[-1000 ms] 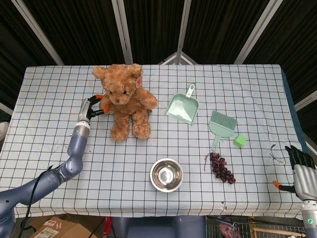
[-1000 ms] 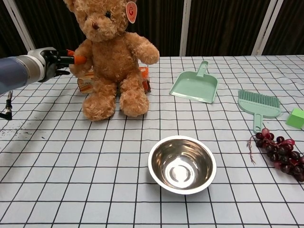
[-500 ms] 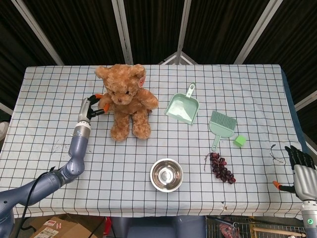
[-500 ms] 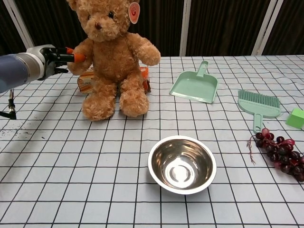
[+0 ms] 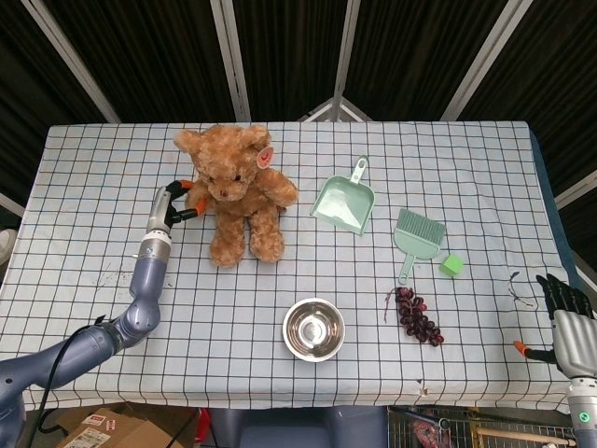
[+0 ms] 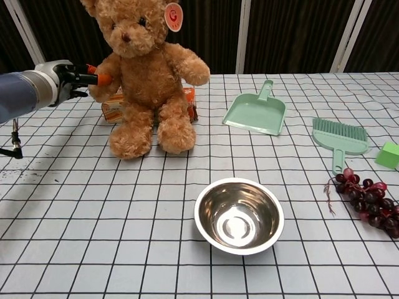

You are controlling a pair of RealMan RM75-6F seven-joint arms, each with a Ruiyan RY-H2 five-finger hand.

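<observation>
A brown teddy bear sits upright at the back left of the checked table, a round tag by its ear. My left hand is at the bear's outstretched arm, and its orange fingertips pinch the paw. My right hand hangs off the table's near right corner, fingers apart and holding nothing; the chest view does not show it.
An orange box lies behind the bear. A steel bowl stands near the front. To the right are a green dustpan, a green brush, a green cube and dark grapes.
The bear has rocked: its head leaned right, then back to the left, while my left hand stayed at its paw. The right hand has not moved.
</observation>
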